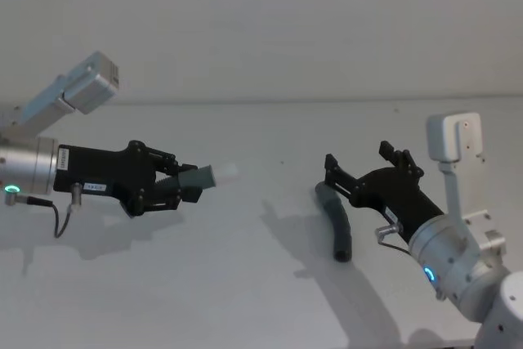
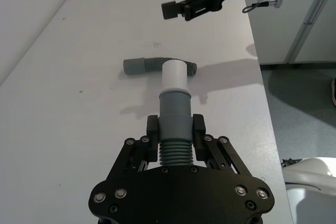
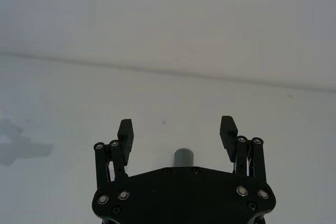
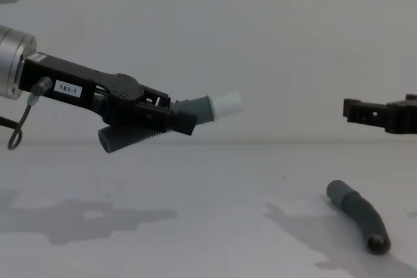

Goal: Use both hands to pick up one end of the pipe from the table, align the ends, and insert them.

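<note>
My left claw (image 2: 176,129) is closed on the first pipe piece (image 4: 130,138), with the fingers clamped across the smooth grey cuff just ahead of the corrugated section. This grip leaves the front of the cuff and its white tip (image 2: 174,76) projecting clear of the fingertips, so the insertion end is unobstructed. The corrugated body trails back under the palm.

Reference item: the second pipe piece (image 1: 337,222), lying flat on the bench (image 1: 245,284). All positions below are given relative to it.

The left claw holds the first pipe piece raised off the bench, well apart from the second pipe piece on its left side, with the white tip aimed toward it. I judge this a ready pose: the plug end is presented and waits for its mate.

My right claw (image 3: 177,129) is spread wide and empty. It hangs above the second pipe piece without touching it, and the fingers straddle the socket cuff (image 3: 184,157) at its far end. The wide opening gives clearance on either side of the cuff for a descent.

Step in hand, by my judgement: the second piece is not yet grasped. The next move calls for lowering the right claw and closing just behind the socket cuff, leaving its mouth exposed. Caution: the curved piece may roll when the fingers meet it.
</note>
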Robot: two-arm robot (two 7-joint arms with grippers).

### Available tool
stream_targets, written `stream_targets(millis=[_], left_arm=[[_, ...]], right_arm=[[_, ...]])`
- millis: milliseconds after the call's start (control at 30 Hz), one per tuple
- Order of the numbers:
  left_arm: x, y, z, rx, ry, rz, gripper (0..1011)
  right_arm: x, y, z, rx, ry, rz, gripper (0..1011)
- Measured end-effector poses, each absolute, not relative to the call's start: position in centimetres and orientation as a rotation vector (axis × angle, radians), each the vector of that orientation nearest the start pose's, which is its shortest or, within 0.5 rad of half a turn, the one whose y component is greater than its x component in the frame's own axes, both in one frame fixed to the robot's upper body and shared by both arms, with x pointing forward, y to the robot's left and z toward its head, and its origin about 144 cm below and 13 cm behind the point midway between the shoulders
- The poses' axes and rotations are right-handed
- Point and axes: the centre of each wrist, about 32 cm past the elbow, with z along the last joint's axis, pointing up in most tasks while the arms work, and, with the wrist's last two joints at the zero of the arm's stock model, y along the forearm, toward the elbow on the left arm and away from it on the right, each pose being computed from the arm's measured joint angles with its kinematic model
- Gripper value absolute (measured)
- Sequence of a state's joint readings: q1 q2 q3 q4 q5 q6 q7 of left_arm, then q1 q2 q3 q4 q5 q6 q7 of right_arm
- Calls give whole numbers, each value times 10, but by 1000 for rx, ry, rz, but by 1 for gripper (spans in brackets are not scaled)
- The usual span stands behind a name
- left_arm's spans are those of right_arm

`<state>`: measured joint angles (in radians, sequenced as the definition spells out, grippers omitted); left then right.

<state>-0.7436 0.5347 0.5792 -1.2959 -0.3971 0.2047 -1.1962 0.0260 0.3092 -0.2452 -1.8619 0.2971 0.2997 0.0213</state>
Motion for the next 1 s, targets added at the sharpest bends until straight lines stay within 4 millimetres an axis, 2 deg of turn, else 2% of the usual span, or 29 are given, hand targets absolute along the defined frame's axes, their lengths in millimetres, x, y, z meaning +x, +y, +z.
stream_targets(millis=[167,500,1000], left_arm=[[609,276,1309,351,-99,119,344],[609,276,1308,349,-98,119,344],[609,276,1308,348,-98,119,344]], right_arm=[[444,-206,1235,-141,79,-1250,1002],[446,-193,1240,-245,129,-1284,1002],[451,-188,1239,-339,168,-1297,1002]])
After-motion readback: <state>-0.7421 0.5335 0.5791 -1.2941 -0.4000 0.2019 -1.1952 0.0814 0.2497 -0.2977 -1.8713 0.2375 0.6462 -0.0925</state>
